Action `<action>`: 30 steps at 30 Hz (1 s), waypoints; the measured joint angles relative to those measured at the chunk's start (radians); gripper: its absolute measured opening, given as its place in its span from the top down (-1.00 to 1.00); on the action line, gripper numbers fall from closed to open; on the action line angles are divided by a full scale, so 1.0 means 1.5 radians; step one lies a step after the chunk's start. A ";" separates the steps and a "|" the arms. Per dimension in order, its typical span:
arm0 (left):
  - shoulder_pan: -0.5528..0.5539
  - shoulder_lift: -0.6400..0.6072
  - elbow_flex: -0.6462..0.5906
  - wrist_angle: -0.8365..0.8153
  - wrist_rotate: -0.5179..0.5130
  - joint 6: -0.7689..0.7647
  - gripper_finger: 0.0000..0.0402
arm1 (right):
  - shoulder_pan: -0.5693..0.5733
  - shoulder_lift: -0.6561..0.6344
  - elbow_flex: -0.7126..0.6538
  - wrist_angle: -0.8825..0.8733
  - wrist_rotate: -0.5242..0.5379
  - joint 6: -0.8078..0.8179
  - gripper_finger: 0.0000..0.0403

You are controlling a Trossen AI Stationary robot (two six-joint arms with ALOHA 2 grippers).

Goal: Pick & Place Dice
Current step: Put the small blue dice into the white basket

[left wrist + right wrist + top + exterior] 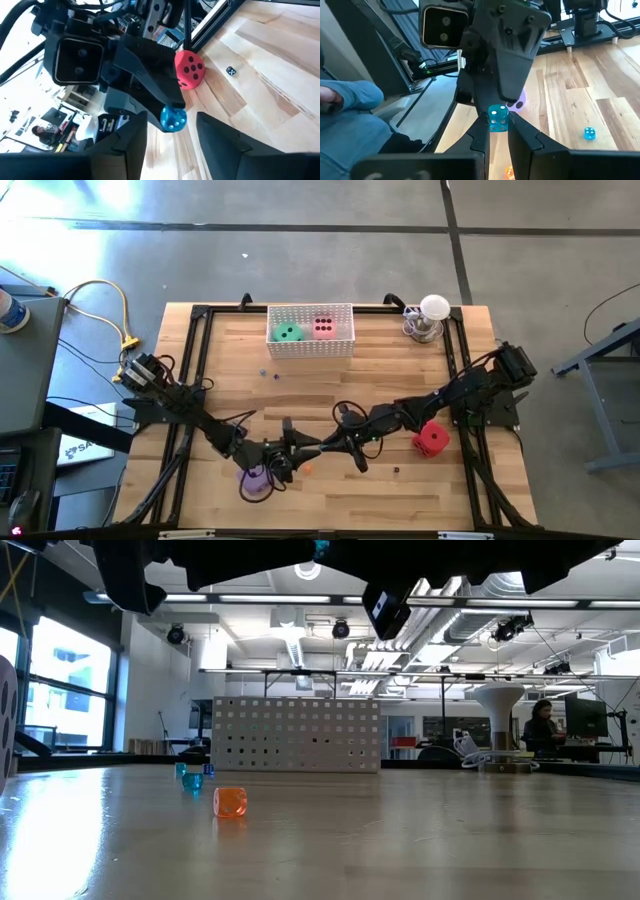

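two dice, green [288, 333] and pink [324, 327], are shown already placed in the white basket [310, 345] at the far edge of the tabletop [330, 385]. well short of the basket, the red die [432, 440] and the purple die [256, 481] are left on the wood near the front edge. between them, a small blue die [497, 118] is clenched in the right gripper [498, 131] jaws; the left gripper [170, 132] jaws are seen parted around it, released.
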 joint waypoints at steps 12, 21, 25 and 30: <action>0.023 0.000 0.000 -0.001 0.010 0.003 0.17 | 0.000 0.000 0.000 -0.001 -0.001 0.004 0.84; 0.024 0.000 0.001 -0.005 0.010 0.021 0.17 | 0.000 0.000 0.000 -0.001 -0.002 0.005 0.84; 0.024 0.000 0.001 -0.005 0.010 0.021 0.17 | 0.000 0.000 -0.001 -0.002 0.000 0.005 0.84; 0.024 0.000 0.001 -0.005 0.010 0.021 0.21 | 0.000 0.000 -0.001 -0.002 0.017 0.004 0.84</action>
